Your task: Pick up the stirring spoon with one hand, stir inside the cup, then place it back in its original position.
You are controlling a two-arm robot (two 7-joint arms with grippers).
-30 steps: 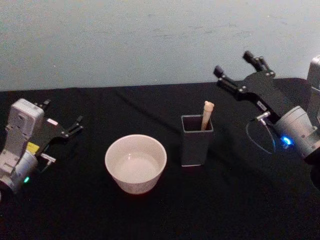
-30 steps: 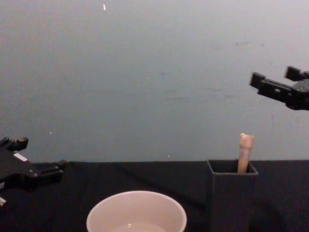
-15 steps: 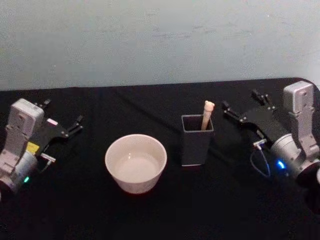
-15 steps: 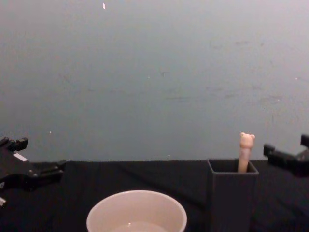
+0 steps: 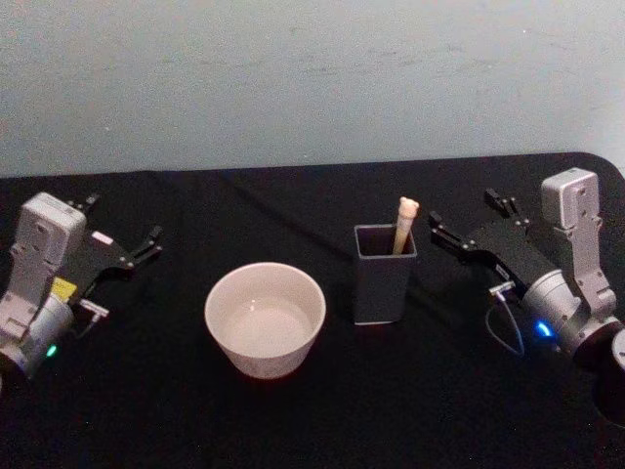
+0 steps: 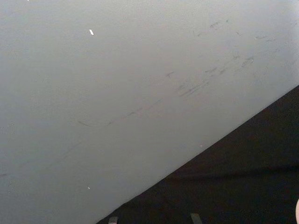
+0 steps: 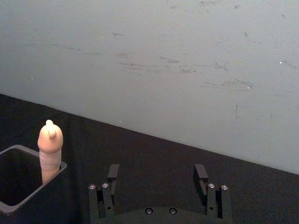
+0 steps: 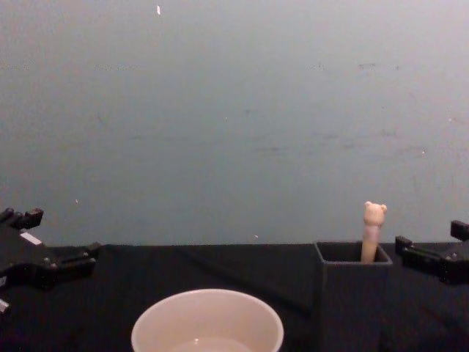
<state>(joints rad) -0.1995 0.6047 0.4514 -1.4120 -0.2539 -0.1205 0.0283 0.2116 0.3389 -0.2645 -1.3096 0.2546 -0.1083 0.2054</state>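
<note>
One smooth round cup (image 5: 265, 319) beside square holder (image 5: 384, 275).

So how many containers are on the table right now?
2. The cup sits at the middle, and the dark grey holder stands just to its right, apart from it, with the spoon upright inside.

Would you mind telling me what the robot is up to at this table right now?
The right gripper, fingers open and empty, sits low beside the dark grey holder, pointing toward the stirring spoon that stands upright in it. Nothing is grasped yet. The cream-white cup sits on the black table just left of the holder. The left gripper is parked open at the table's left side, away from everything.
</note>
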